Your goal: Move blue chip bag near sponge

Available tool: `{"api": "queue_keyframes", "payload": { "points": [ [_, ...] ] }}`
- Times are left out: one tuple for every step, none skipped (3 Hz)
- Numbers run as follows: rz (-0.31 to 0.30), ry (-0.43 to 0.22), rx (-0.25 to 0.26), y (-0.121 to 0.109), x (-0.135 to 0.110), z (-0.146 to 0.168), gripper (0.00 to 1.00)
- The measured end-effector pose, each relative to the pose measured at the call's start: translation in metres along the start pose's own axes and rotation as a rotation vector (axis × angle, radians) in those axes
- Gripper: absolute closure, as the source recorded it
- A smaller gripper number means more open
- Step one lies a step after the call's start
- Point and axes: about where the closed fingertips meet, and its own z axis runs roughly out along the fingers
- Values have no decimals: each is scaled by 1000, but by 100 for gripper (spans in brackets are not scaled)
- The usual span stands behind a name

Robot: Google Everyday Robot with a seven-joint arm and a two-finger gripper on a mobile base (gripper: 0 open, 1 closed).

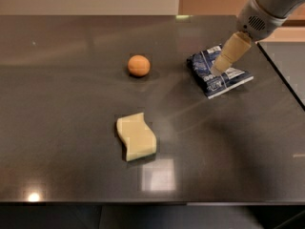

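Well apart from the sponge (137, 136), to its far right and further back, the bag (229, 78) is laid flat on the dark, glossy table (62, 109). The bag is crumpled navy foil, and white label patches with dark print are carried on its upper face and along the edge turned away from the sponge. The print is too small to be read, and no brand can be made out. The gripper (216, 70) is brought down at a slant from the upper right, on the side of the bag away from the sponge, and its tan tip is set at the middle of the bag, on or above the foil; contact cannot be confirmed. Whether the gripper is apart or together cannot be told. A grey arm housing with a small vent grille is seen above it. The sponge, pale yellow with wavy sides, is laid flat and untouched. Straight behind the sponge, and well apart from it, a small orange ball (138, 65) is placed, left of the bag.
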Motion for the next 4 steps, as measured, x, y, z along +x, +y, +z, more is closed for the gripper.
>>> {"api": "queue_keyframes", "payload": {
  "points": [
    [37, 51, -5, -17, -5, 23, 0],
    [68, 91, -19, -30, -6, 44, 0],
    [92, 117, -33, -40, -5, 62, 0],
    [85, 138, -52, -42, -5, 79, 0]
  ]
}}
